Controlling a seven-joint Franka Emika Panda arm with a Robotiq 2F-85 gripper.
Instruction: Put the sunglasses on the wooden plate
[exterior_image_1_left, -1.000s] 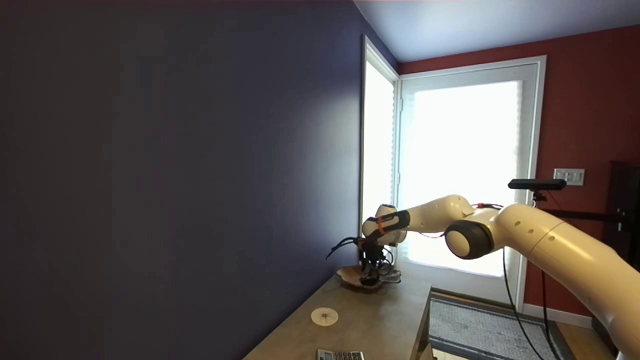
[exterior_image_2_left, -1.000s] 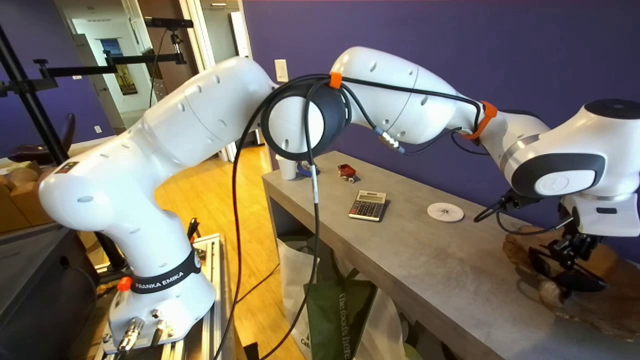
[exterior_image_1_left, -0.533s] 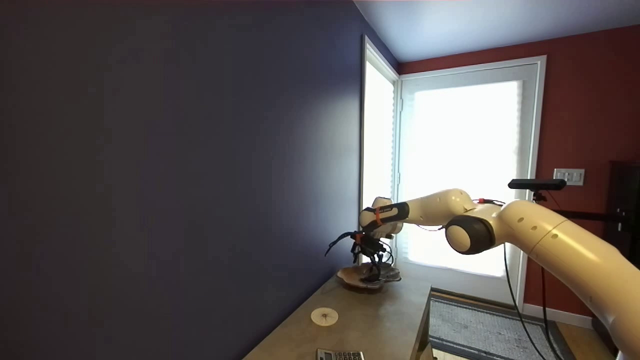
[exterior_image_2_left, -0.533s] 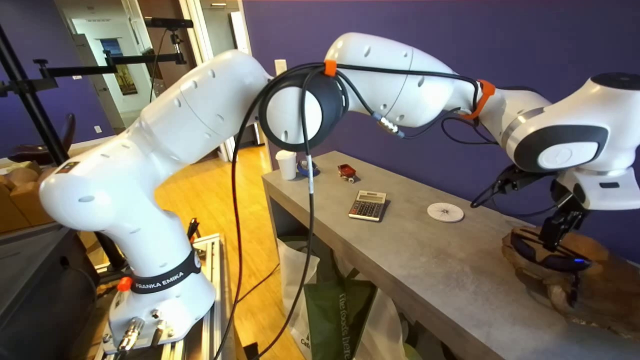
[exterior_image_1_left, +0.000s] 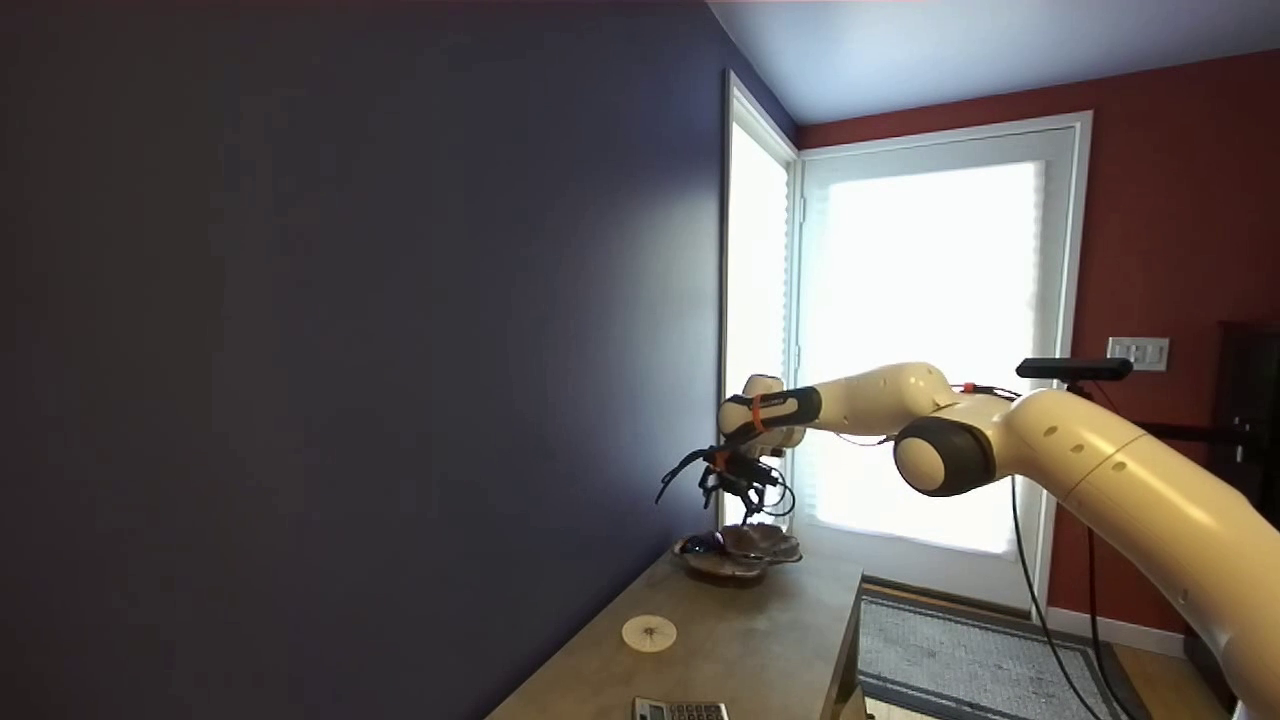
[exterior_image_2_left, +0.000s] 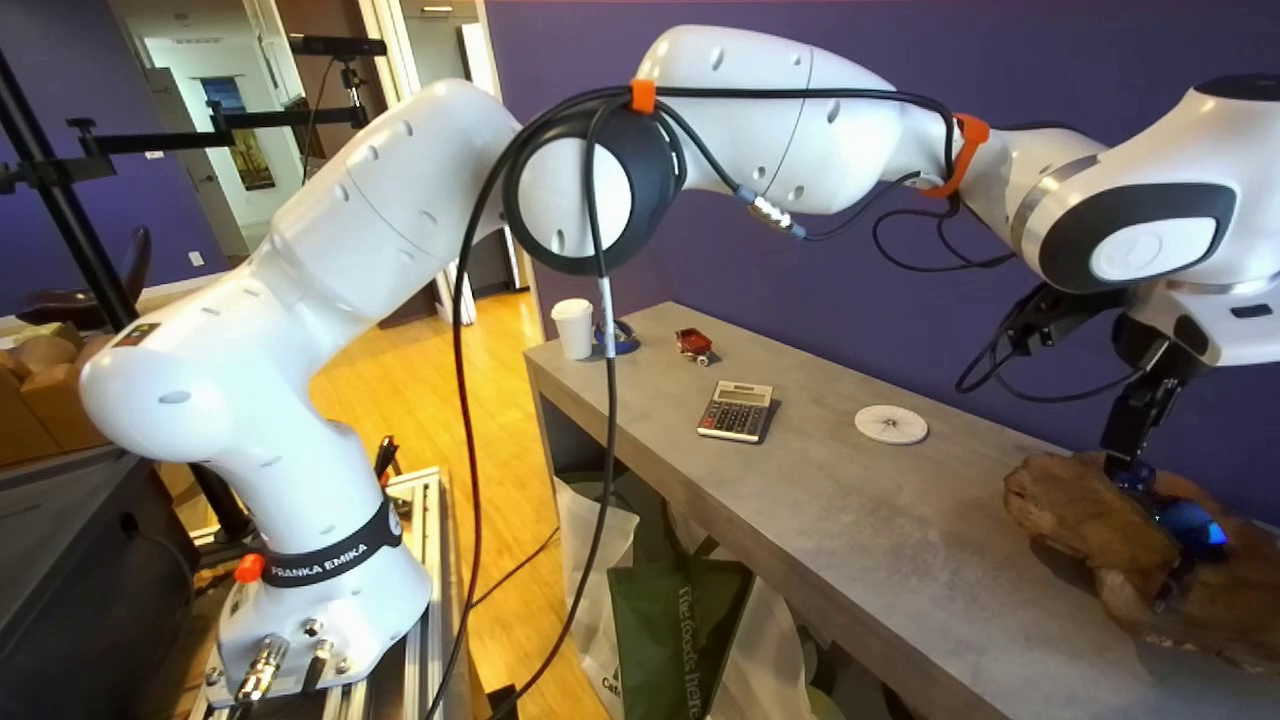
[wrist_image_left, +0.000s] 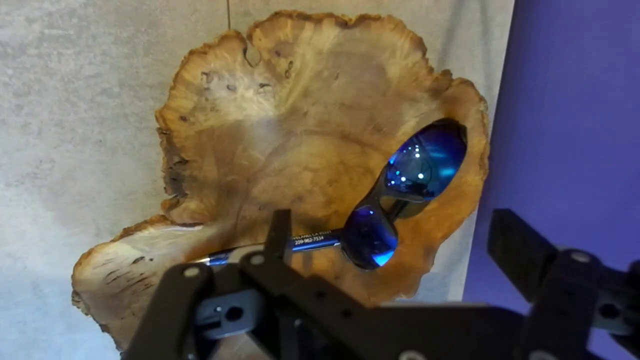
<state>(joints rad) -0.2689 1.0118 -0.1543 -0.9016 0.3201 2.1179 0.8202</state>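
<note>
The sunglasses (wrist_image_left: 425, 160), dark-framed with shiny blue lenses, lie in the wooden plate (wrist_image_left: 300, 165), lenses facing up, towards the wall-side rim. Irregular and brown with a wavy edge, the plate also shows in both exterior views, at the far end of the counter. My gripper (wrist_image_left: 392, 220) is open above it, one finger over the wood and the other over the wall side. Nothing is held between the fingers. In an exterior view the gripper partly covers one lens, while the other lens of the sunglasses (exterior_image_2_left: 1190, 525) shows clear of the fingers.
A blue pen (wrist_image_left: 320, 240) with white lettering lies in the plate beside the sunglasses. The purple wall (wrist_image_left: 560, 125) rises close to the plate. Along the counter are a white disc (exterior_image_2_left: 891, 424), a calculator (exterior_image_2_left: 737, 412), a red toy wagon (exterior_image_2_left: 693, 343) and a white cup (exterior_image_2_left: 573, 328).
The gripper has opened and let go of the sunglasses, which have dropped from its fingers into the plate. The arm has risen.
</note>
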